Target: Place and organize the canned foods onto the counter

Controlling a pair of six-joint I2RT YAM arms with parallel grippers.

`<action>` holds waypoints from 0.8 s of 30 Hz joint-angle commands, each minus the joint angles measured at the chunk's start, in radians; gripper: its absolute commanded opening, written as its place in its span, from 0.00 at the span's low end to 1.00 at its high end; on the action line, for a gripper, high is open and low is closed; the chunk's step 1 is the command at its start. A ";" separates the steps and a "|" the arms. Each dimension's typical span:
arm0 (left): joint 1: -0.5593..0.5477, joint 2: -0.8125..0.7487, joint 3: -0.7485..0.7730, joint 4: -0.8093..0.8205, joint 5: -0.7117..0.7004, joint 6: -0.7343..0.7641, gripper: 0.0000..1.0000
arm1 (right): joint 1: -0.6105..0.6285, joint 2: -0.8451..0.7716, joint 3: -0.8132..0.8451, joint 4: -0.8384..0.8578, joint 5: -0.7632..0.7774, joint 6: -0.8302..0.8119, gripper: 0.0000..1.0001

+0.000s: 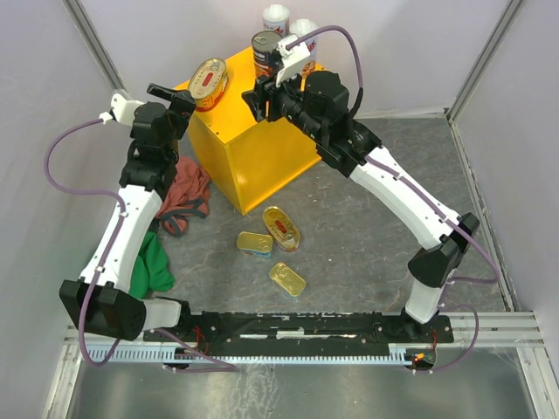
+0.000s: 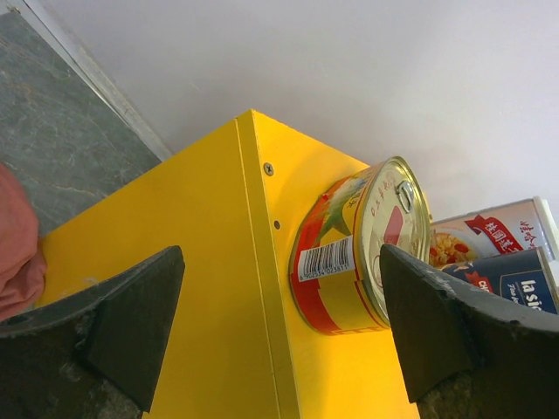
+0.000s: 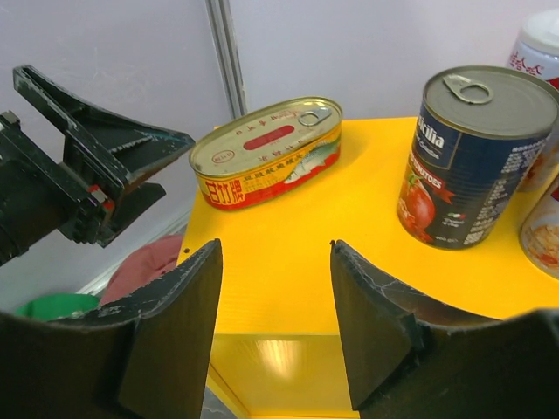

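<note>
Top external view: the yellow counter [image 1: 253, 148] stands at the back of the floor with four cans on its flat top. The left gripper [image 1: 185, 98] hovers just beside the counter's left edge, fingers spread wide and gripping nothing. The right gripper [image 1: 253, 100] hangs over the near part of the top, only part open and empty. A red cloth [image 1: 186, 196] and a green cloth [image 1: 155, 262] lie by the left arm. On the counter, two white-topped cans [image 1: 276, 17] stand at the far corner with a dark can [image 1: 265, 51] just in front, and an oval tin [image 1: 208, 83] rests flat near the left edge, touching neither finger. On the floor in front lie a second oval tin [image 1: 282, 228] and two rectangular tins [image 1: 255, 242], close together. The placing step looks finished; next, the left gripper should probably move in and close on the oval tin on the counter.
</note>
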 commanded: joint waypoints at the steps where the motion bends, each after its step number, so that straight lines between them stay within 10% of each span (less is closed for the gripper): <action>1: 0.013 0.009 0.048 0.060 0.031 -0.054 0.97 | -0.008 -0.058 -0.031 0.050 0.003 -0.017 0.61; 11: 0.028 -0.047 0.025 0.109 0.087 -0.052 0.91 | -0.009 -0.094 -0.057 0.034 0.004 -0.019 0.61; 24: 0.029 -0.026 0.055 0.125 0.343 0.463 0.97 | -0.009 -0.172 -0.121 0.020 0.014 -0.010 0.62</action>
